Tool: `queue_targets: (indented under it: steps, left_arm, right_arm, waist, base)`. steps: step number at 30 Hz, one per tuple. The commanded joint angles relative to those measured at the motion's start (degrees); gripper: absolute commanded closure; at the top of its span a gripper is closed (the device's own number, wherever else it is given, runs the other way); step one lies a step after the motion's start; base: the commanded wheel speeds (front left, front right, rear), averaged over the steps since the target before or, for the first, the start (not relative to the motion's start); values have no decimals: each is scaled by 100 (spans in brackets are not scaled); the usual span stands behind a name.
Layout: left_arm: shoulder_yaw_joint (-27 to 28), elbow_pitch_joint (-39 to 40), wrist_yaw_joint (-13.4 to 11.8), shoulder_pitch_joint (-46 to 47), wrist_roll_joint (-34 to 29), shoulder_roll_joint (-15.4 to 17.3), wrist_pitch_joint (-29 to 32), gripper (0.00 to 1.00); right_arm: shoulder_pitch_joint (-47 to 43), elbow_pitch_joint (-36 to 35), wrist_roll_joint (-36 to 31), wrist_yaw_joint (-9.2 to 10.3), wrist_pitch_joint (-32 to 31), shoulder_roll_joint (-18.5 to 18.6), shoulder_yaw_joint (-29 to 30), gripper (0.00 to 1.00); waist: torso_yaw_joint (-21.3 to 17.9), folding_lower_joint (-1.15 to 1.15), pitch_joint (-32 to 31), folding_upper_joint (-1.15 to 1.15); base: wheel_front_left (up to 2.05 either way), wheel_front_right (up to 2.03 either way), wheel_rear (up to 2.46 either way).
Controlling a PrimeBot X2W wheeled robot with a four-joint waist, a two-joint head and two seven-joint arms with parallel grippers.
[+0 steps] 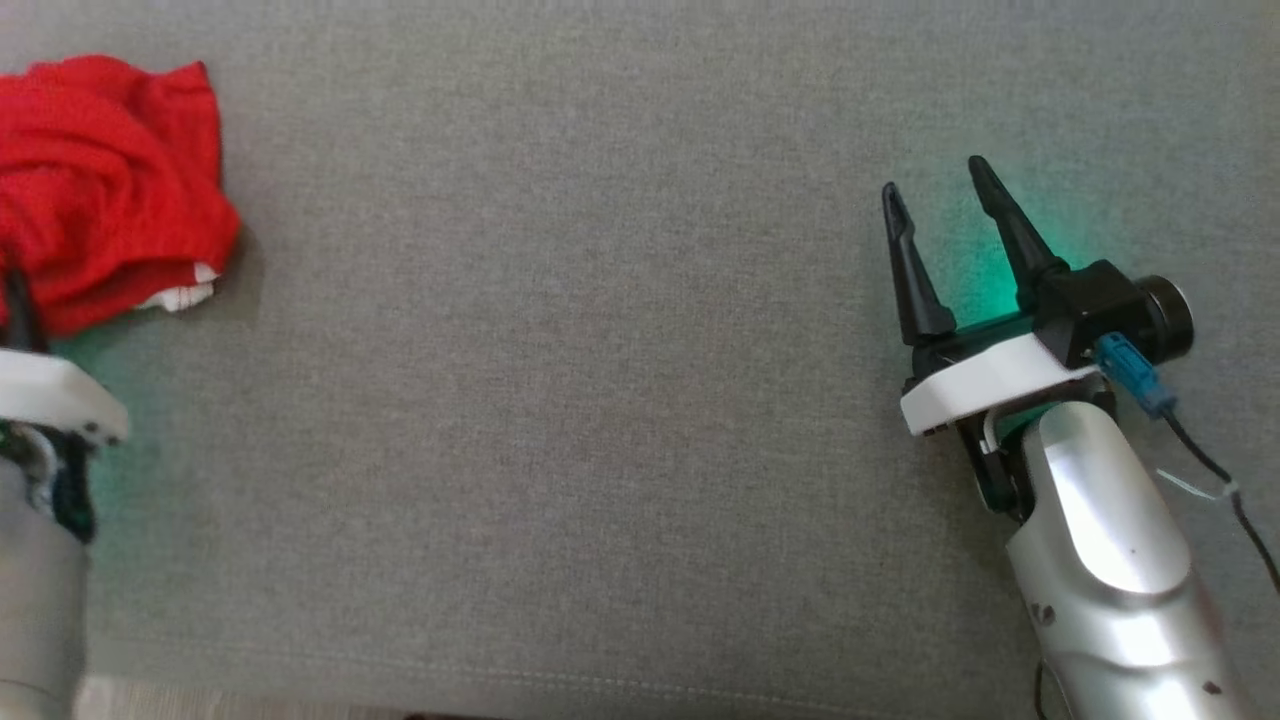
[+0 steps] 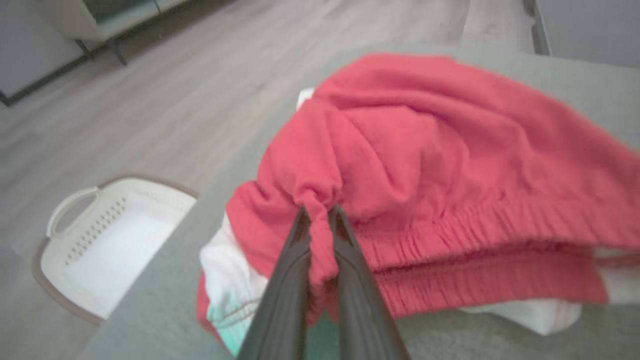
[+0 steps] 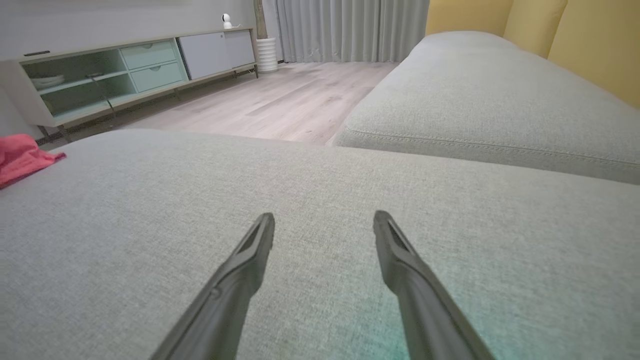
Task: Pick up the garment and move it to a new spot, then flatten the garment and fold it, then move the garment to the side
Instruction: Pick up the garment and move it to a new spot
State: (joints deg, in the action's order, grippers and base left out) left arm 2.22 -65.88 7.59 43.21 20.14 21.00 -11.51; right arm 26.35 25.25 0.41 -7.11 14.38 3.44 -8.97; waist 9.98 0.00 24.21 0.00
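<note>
The garment [image 1: 100,190] is a crumpled red piece with white lining, lying at the far left of the grey cushion [image 1: 600,400]. In the left wrist view my left gripper [image 2: 318,212] is shut on a pinched fold of the red garment [image 2: 450,165], near its elastic waistband. In the head view just one dark finger [image 1: 18,300] of that gripper shows at the garment's near edge. My right gripper [image 1: 935,190] hovers open over bare cushion at the right, far from the cloth. The right wrist view has its fingers [image 3: 260,240] spread over the fabric, with the garment [image 3: 20,155] at far left.
A white laundry basket [image 2: 80,240] stands on the wooden floor beside the cushion's left edge. A second grey cushion [image 3: 490,100] with yellow back pillows [image 3: 575,35] lies beyond. A low cabinet [image 3: 125,70] lines the wall across the floor.
</note>
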Motion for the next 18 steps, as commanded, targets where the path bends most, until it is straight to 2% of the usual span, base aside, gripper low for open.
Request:
queue_targets:
  steps: [1, 5, 10, 14, 18]
  left_arm:
    - [-3, 307, -10, 308, -180, 541, -200, 100]
    - [-258, 1010, -10, 744, -482, 675, -338, 100]
    - [-649, 2339, -10, 935, -716, 655, -346, 100]
    - [-1062, 3209, -10, 890, -680, 401, -347, 100]
    - [-1565, 3761, -10, 692, -550, -25, -348, 100]
  right_arm:
    - [-57, -136, 69, -37, 62, -57, -97, 0]
    - [-164, -121, 278, -37, 62, -57, -81, 0]
    - [-313, -113, 601, -37, 62, -57, -175, 0]
    - [-405, -116, 777, -37, 62, -57, -223, 0]
    - [-481, -126, 920, -37, 62, -57, -233, 0]
  waist:
    - [22, 0, -133, 0]
    - [-23, 0, -420, 0]
    - [-256, 0, -802, 0]
    - [-548, 0, -1070, 0]
    - [-913, 0, -1240, 0]
  base:
    - [0, 0, 0]
    - [0, 0, 0]
    - [0, 0, 0]
    - [0, 0, 0]
    - [0, 0, 0]
